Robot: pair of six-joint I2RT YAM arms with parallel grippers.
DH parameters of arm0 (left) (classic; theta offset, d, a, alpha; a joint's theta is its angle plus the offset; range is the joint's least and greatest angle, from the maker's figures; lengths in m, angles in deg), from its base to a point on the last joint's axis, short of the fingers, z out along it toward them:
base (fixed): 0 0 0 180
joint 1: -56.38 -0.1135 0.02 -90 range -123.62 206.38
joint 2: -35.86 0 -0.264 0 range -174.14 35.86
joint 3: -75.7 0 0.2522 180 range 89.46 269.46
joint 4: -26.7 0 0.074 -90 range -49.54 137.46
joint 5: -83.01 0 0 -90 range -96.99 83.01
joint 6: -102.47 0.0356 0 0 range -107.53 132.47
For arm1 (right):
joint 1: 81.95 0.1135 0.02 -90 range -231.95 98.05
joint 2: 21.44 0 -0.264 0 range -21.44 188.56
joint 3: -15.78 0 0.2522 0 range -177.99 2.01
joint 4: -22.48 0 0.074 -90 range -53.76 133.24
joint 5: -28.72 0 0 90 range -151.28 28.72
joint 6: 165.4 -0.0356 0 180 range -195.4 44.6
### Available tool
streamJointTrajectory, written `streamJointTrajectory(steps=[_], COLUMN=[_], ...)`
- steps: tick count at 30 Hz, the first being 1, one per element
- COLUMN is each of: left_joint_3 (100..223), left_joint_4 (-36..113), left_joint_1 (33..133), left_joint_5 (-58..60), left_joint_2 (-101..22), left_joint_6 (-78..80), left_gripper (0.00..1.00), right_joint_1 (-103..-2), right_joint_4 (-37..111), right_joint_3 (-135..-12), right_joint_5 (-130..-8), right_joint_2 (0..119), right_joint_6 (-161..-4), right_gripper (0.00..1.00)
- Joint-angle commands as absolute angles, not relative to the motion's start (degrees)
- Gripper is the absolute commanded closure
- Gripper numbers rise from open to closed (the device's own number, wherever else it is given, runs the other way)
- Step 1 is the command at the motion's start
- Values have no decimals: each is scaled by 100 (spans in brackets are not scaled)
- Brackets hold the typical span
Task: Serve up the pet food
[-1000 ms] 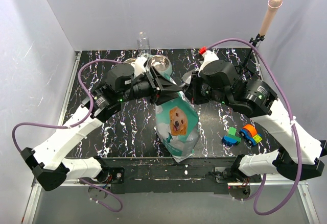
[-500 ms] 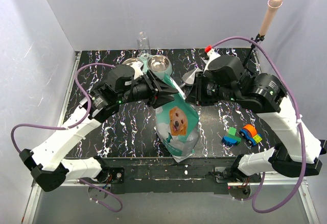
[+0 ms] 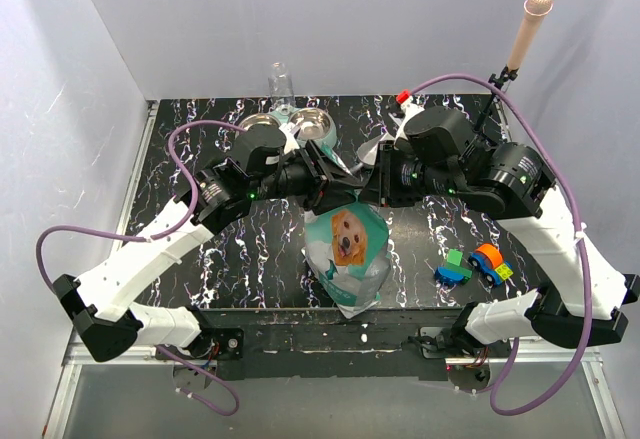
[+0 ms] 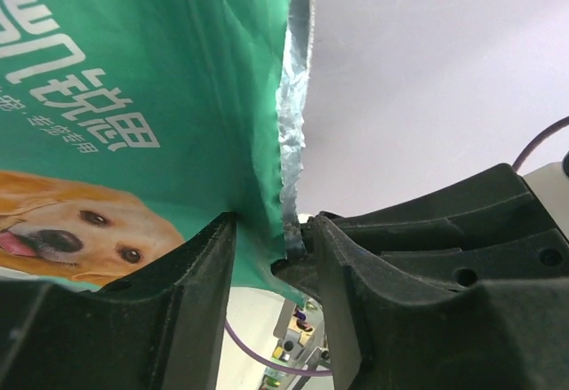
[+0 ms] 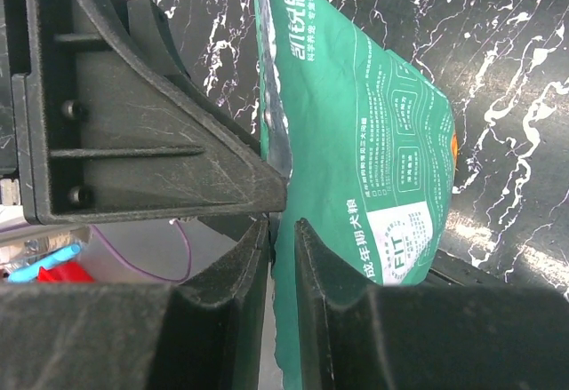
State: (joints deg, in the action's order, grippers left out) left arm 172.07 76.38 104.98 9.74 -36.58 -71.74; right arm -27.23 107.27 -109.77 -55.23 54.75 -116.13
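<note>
The pet food bag, teal and white with a golden retriever on it, stands upright at the table's middle front. The kibble itself is hidden inside. My left gripper meets the bag's top from the left. In the left wrist view the bag has its torn foil edge bunched between the fingers, and the left gripper is still closing on it. My right gripper comes in from the right. In the right wrist view the right gripper is narrowly open, with the bag's edge in the slot and a sliver of gap beside it.
The mint-green double steel bowl sits at the back behind the left gripper. A clear glass stands beyond it. A red and white cable plug is on my right arm. Toy cars and blocks lie at the front right.
My right gripper went from shut to narrowly open and stayed at the bag's top edge. The left arm pushed a little right, its gripper open around the bag's edge.
</note>
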Motion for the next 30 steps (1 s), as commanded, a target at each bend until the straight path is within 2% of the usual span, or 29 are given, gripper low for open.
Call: streamJointTrajectory(steps=[1,4,11,17,26,30], left_joint_3=[17428,17358,17208,17164,17094,17058], left_joint_4=[7667,7720,7614,7562,7474,7474], left_joint_1=[10542,10542,10551,10542,10542,10542], left_joint_5=[918,909,900,927,944,909], left_joint_2=[-3629,-3568,-3462,-3454,-3418,-3366], left_joint_6=[-7085,-7129,-7155,-7164,-7164,-7199], left_gripper=[63,72,78,91,100,100], right_joint_1=[-2746,-2772,-2913,-2992,-3045,-3045], right_joint_4=[10506,10532,10778,10805,10822,10910], right_joint_3=[-10847,-10837,-11136,-11321,-11532,-11514], right_joint_5=[-5539,-5372,-5354,-5363,-5258,-5196], right_joint_2=[5336,5283,5301,5318,5573,5687], right_joint_6=[-11671,-11768,-11838,-11830,-11443,-11206], right_gripper=[75,74,73,71,71,73])
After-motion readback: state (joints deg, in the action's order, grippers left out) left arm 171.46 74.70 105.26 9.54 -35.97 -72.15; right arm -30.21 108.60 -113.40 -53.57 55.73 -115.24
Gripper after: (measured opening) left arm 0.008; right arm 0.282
